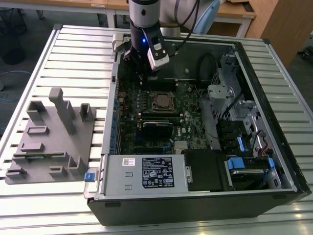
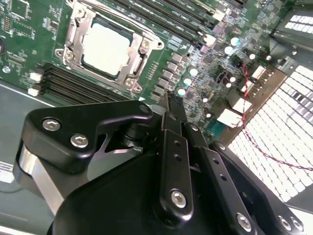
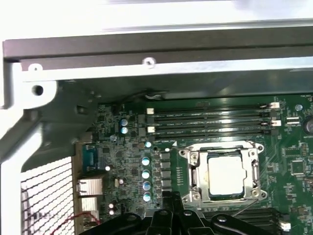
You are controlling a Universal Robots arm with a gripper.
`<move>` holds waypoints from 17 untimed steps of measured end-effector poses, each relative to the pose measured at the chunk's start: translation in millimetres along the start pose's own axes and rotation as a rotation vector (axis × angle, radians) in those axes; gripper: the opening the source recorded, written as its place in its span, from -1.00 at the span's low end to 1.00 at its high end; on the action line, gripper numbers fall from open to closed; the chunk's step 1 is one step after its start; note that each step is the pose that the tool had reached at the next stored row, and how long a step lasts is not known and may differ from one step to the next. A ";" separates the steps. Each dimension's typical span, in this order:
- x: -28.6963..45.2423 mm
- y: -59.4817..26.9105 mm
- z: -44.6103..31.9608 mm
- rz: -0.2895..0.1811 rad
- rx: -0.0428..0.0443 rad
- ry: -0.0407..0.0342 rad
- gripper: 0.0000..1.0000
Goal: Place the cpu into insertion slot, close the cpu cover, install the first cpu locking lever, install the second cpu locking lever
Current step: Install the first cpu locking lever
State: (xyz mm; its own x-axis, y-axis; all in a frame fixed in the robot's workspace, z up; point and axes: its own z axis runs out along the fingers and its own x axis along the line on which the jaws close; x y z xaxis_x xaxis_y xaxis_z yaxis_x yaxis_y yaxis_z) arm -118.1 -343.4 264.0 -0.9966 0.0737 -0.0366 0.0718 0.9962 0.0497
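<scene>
The cpu [image 2: 107,46] [image 3: 226,174] shows its pale silver face inside the insertion slot [image 1: 161,102] on the green motherboard. The cpu cover [image 2: 143,48] [image 3: 191,169], a silver frame, lies flat around the chip's edges in both wrist views. My gripper [image 2: 174,104] [image 1: 142,72] hovers above the board beside the slot, on its far side in the exterior view, toward the case's back wall. Its black fingers [image 2: 175,147] are pressed together with nothing between them. It touches neither the cover nor the chip.
Memory slots [image 3: 210,117] run beside the socket. A black card [image 1: 156,128] and the grey power supply box [image 1: 146,171] lie nearer the case front. A drive cage [image 1: 230,93] fills the exterior view's right. A grey fixture tray [image 1: 49,137] sits outside the case.
</scene>
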 end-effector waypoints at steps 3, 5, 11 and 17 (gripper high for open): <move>4.9 -0.5 -0.2 0.000 -0.0001 -0.0010 -0.80; 5.4 -0.5 -0.1 0.000 -0.0002 -0.0011 -0.80; 6.7 -0.6 -0.2 0.002 -0.0572 0.0030 -0.80; 7.9 -0.6 1.9 0.003 -0.0677 0.0037 -0.80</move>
State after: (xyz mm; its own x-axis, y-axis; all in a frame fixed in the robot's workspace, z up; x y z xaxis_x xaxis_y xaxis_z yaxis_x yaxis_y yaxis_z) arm -126.0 -343.4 261.8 -0.9966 0.0760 -0.0327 0.0717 0.9905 0.1172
